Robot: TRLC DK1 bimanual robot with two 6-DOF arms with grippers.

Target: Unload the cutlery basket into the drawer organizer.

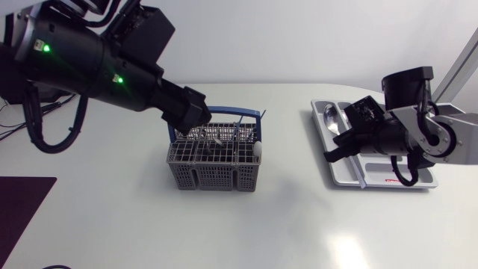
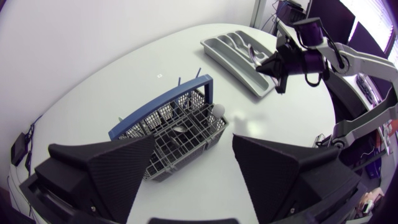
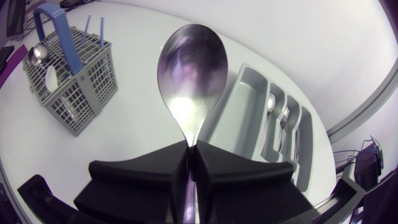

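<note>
The grey cutlery basket (image 1: pixel 215 158) with a blue handle stands mid-table, holding a metal spoon (image 3: pixel 37 53), a white spoon (image 3: pixel 52 78) and two blue sticks (image 3: pixel 93 29). My left gripper (image 1: pixel 196 119) hangs just above the basket (image 2: pixel 180 134). In the left wrist view this gripper (image 2: pixel 194 149) is open, its fingers (image 2: pixel 118 165) spread wide with nothing between them. My right gripper (image 3: pixel 190 150) is shut on the handle of a large metal spoon (image 3: pixel 191 71). It hovers at the near-left edge of the grey drawer organizer (image 1: pixel 418 179), as the head view shows the gripper (image 1: pixel 333 152).
The organizer (image 3: pixel 249 102) holds a fork (image 3: pixel 285 118) and a small spoon (image 3: pixel 271 103) in its narrow compartments. The spoon (image 1: pixel 330 113) seen at its far end in the head view is the one in my right gripper. A dark purple mat (image 1: pixel 22 213) covers the table's front left corner.
</note>
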